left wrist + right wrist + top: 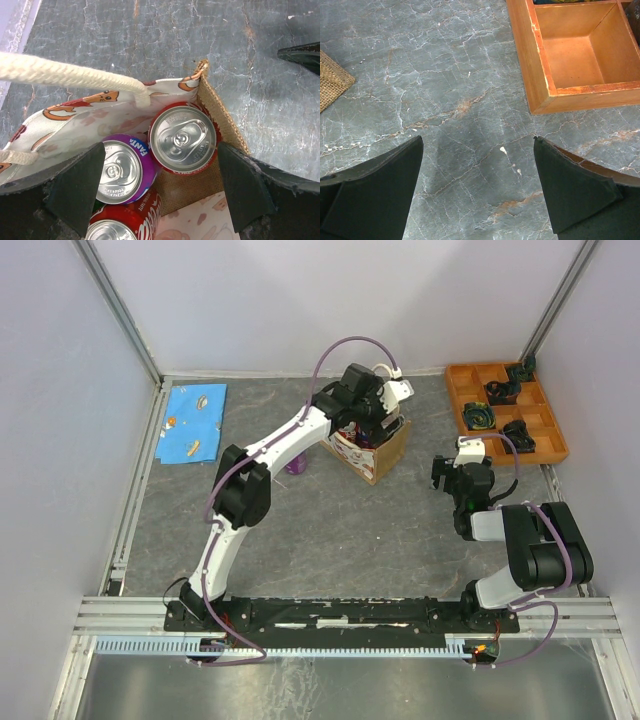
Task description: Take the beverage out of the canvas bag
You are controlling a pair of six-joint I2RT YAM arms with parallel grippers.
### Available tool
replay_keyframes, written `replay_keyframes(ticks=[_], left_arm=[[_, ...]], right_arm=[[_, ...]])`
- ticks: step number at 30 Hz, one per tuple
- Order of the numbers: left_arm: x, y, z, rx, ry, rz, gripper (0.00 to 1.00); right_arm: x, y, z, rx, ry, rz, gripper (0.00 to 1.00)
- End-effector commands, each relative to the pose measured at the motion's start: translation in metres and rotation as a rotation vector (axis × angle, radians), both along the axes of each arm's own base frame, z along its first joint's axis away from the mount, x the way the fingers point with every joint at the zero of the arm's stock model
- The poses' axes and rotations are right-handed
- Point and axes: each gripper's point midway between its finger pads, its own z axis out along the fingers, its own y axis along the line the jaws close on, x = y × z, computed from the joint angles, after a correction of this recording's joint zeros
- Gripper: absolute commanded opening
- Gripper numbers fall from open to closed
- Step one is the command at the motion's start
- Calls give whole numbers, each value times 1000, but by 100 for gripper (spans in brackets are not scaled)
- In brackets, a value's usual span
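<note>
Our L gripper (160,167) hangs wide open over the canvas bag (386,453), gripping nothing. Inside we see a red can (183,137) upright in the corner, touching a purple Fanta can (120,171), w/ a second red can (122,226) beside that. R gripper (477,145) is open too, over the table (445,75) near the orange tray (540,65).

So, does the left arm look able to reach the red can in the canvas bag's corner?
Probably yes: the left fingers hover open over the canvas bag, the red can uncovered between them, the white handle off to one side.
</note>
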Motion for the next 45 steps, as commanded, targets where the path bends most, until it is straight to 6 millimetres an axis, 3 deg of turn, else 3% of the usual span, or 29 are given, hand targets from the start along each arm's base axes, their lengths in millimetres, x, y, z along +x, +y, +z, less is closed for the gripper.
replay_keyframes(ticks=[1, 8, 10, 20, 22, 26, 33, 38, 45], left_arm=[[-3, -11, 4, 13, -46, -56, 99], [-9, -15, -6, 64, -78, -76, 99], [-10, -17, -27, 99, -69, -94, 99], [-7, -18, -57, 157, -81, -116, 99], [-6, -18, -60, 161, -78, -115, 89], [-9, -19, -69, 159, -51, -119, 50], [-16, -18, -73, 150, -10, -123, 4], [-13, -17, -60, 145, -19, -103, 3], [2, -24, 11, 29, -93, -65, 3]], right_arm=[[13, 0, 19, 3, -64, -3, 99], [13, 0, 19, 4, -65, -3, 99], [13, 0, 19, 4, -65, -3, 99], [13, 0, 19, 4, -64, -4, 99], [13, 0, 19, 4, -65, -4, 99], [13, 0, 19, 4, -64, -3, 99], [13, 0, 19, 3, -65, -3, 99], [13, 0, 19, 3, -65, -3, 99], [13, 0, 19, 3, -64, -4, 99]])
